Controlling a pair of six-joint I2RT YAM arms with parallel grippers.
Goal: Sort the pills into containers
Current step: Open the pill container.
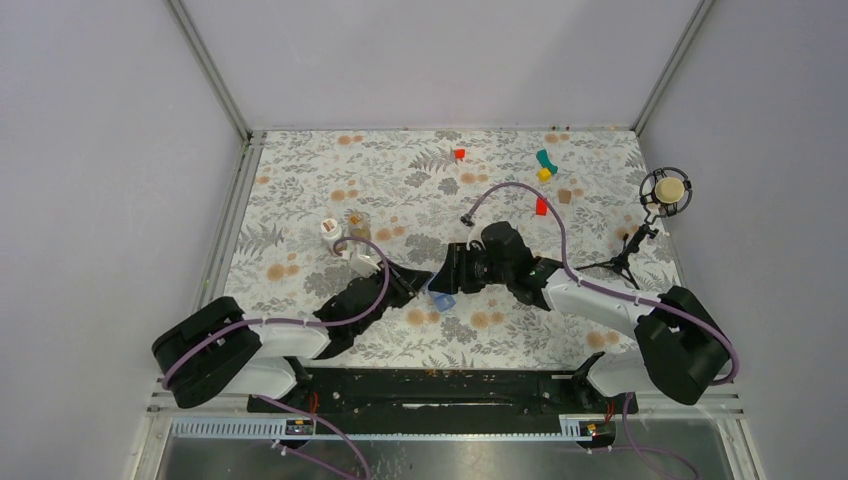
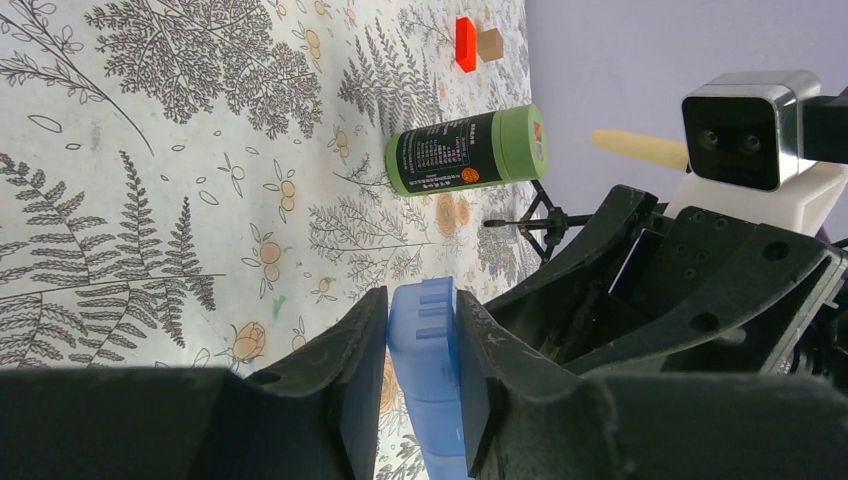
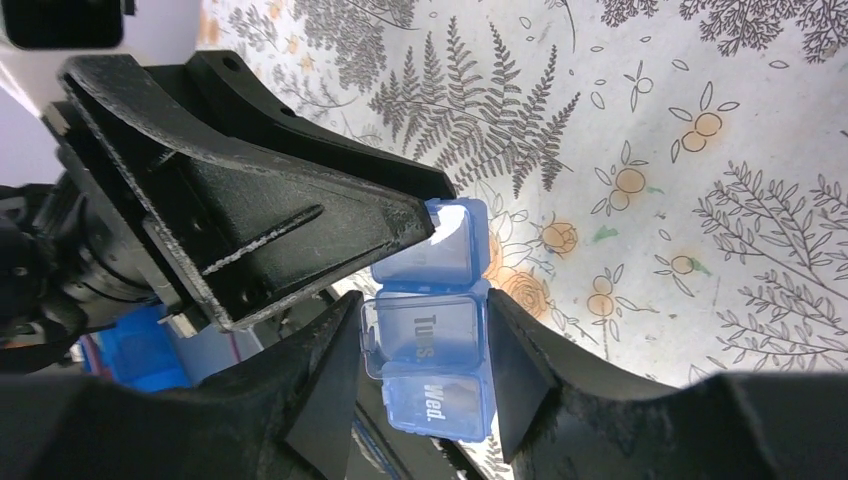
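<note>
While both jaws clamp the pill box (image 3: 430, 350), one lid (image 3: 440, 245) seems raised.

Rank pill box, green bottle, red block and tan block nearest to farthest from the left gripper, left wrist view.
1. The pill box, clamped in the left gripper.
2. The green bottle, standing beyond.
3. The red block and tan block, side by side farthest; too close to call.
</note>
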